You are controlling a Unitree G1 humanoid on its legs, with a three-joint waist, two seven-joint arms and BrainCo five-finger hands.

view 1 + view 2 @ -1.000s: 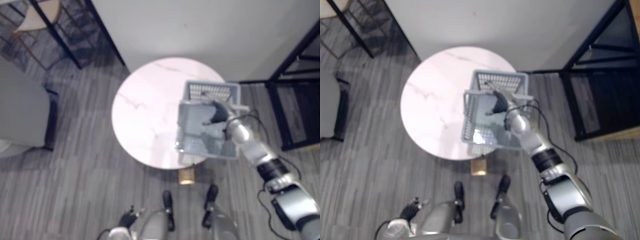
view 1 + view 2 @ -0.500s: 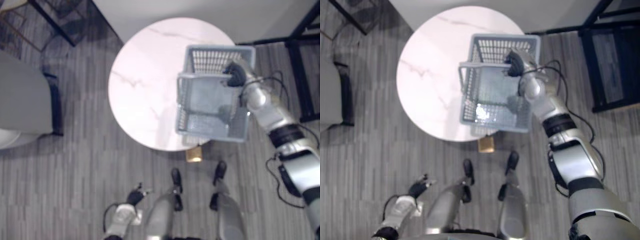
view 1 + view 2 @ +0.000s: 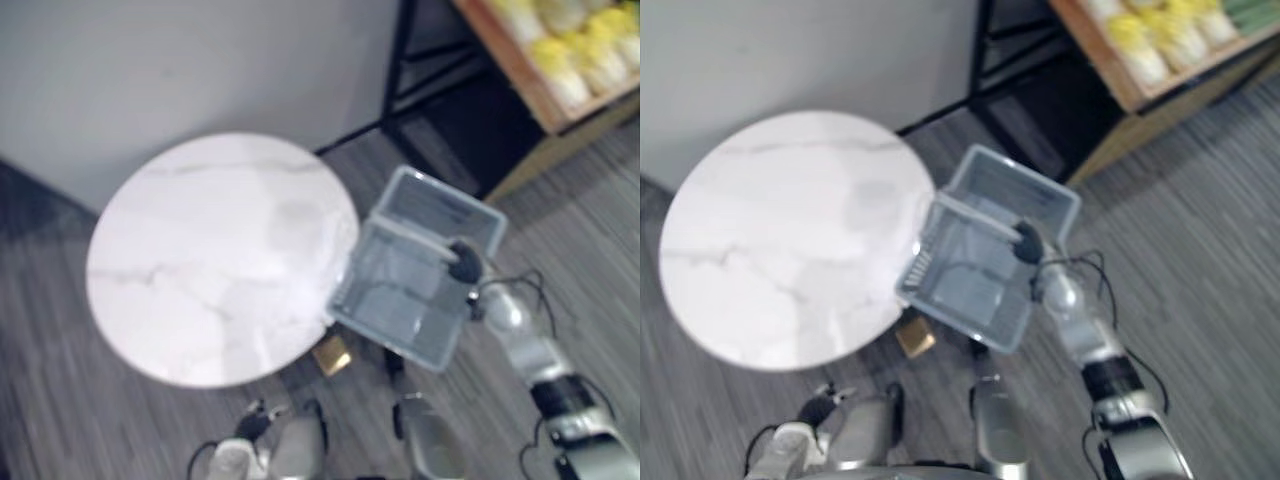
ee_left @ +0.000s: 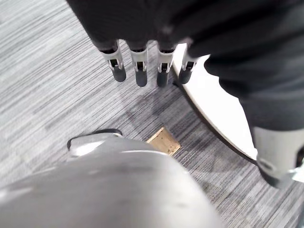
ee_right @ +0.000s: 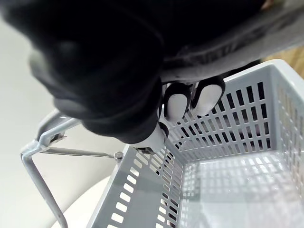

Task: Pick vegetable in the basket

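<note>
the right hand (image 3: pixel 463 262) had its fingers curled round the handle (image 3: pixel 412 233) of the grey basket (image 3: pixel 400 305), carrying it just off the rim of the round white table (image 3: pixel 200 260), over the floor. the basket looked empty. the left hand (image 4: pixel 141 71) hung at my side, fingers straight, holding nothing. the vegetables (image 3: pixel 565 70), pale yellow heads, lay on a wooden shelf (image 3: pixel 523 85) well apart from the basket, past a black frame (image 3: pixel 398 60). i judged this the carrying step, with nothing picked yet; the next move called for bringing the basket beside the shelf so the free left hand could reach a head. open floor lay between basket and shelf. one basket corner overlapped the table rim, touching or not i could not tell, and the frame and shelf edge wanted a clear swing.
</note>
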